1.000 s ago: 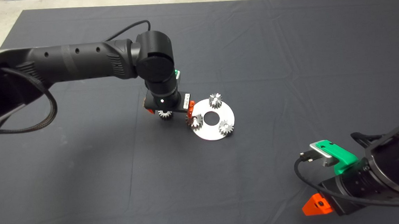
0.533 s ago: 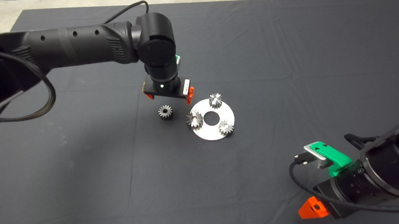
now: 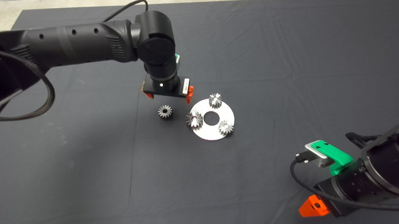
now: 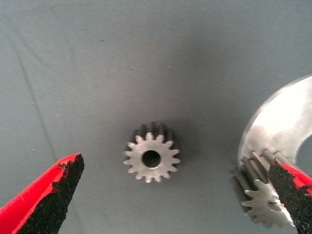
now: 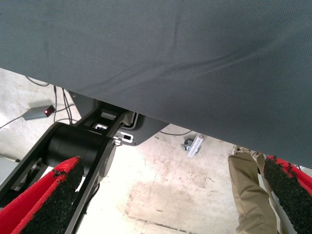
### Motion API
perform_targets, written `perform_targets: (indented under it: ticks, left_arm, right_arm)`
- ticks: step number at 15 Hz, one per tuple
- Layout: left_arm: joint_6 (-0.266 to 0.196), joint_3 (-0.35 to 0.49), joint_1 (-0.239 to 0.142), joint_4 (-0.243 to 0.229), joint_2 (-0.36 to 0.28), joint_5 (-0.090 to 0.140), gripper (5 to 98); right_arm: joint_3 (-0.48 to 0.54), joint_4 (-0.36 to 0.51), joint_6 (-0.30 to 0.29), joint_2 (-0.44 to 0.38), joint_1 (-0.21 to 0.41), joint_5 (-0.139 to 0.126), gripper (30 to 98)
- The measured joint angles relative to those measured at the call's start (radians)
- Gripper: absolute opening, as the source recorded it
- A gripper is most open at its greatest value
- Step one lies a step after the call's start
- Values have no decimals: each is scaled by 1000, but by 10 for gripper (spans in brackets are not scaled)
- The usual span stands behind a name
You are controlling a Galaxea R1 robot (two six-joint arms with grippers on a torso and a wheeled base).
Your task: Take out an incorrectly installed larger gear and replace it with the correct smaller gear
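Left gripper (image 3: 167, 95) has risen clear of the smaller gear (image 3: 165, 112), fingers spread wide, holding nothing. Larger gear (image 3: 194, 120) sits on the round plate (image 3: 218, 131). Right gripper (image 5: 170, 204) parked lower right, fingers apart.

Legible text, labels, brands, numbers, signs: none.

Item noted: one small white label (image 3: 185, 86) on the black wrist housing of the left arm, just above the left tool (image 3: 168, 95), over the middle of the bench. It carries dark marks, possibly a printed line or code, too small to read.

No marking can be read on any other surface in the three views.
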Motion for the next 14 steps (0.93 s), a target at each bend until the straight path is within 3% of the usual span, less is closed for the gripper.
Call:
perform_targets:
  ticks: [7, 14]
  left_arm:
    - [1, 5, 1, 4, -49, 0, 979]
    - [-2, 29, 11, 6, -54, 0, 979]
  right_arm:
    - [0, 0, 0, 0, 8, 0, 977]
    - [0, 0, 0, 0, 8, 0, 977]
